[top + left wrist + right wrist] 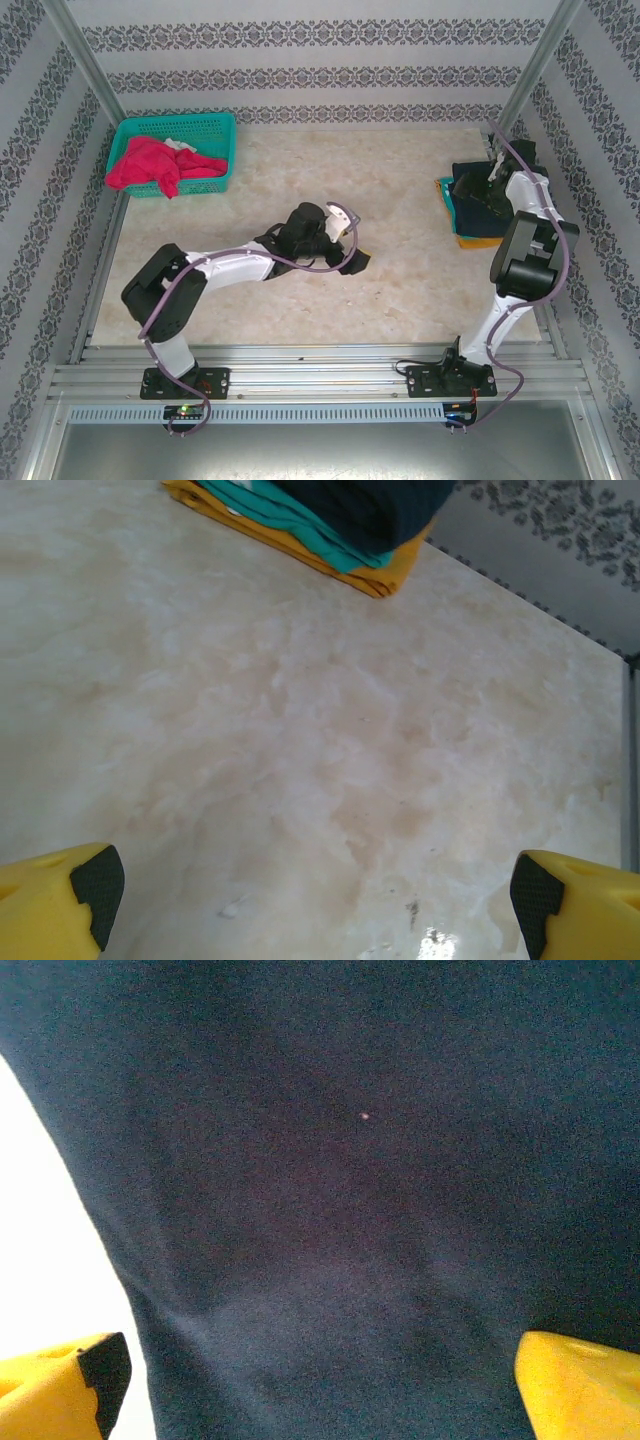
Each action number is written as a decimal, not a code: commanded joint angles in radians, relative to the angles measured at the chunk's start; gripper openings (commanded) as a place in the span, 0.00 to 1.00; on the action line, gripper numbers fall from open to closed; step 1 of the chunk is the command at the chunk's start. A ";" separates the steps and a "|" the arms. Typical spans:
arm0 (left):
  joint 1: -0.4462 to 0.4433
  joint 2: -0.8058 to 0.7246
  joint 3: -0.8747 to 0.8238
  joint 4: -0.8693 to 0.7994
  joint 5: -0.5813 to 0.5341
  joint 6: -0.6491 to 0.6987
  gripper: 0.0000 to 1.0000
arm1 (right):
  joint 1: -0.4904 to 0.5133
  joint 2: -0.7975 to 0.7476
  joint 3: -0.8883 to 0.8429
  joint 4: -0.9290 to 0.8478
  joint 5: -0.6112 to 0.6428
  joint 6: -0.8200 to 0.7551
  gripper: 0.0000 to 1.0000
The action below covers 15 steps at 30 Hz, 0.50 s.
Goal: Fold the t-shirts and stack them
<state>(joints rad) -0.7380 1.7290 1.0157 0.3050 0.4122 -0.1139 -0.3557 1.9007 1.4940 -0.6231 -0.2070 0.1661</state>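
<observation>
table (400, 300): three stacked shirts (468, 202), one shirt (150, 165) in basket (205, 121)

Finding: a robotics laboratory test cell, dressed to suggest a home.

Evidence of laboratory use:
- A white-and-black robot arm on the left (230, 268) and its twin on the right (525, 250) are bolted to a ribbed aluminium rail base (320, 362).
- Bare metal corner posts (85, 60) frame the enclosure.

Domestic dressing:
- grey floral-striped wallpaper panels (320, 70)
- cream marble-patterned tabletop (400, 200)
- teal plastic mesh basket (215, 125)
- stack of folded navy, teal and orange cloth t-shirts (468, 205)
</observation>
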 commanded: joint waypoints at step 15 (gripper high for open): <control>0.355 -0.642 -0.372 -0.236 -0.425 0.108 1.00 | 0.257 -0.625 -0.677 0.529 0.000 -0.090 0.98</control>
<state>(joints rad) -0.4377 1.1500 0.6907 0.1684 0.0834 -0.0605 -0.1299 1.3186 0.9192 -0.2550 -0.2443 0.0868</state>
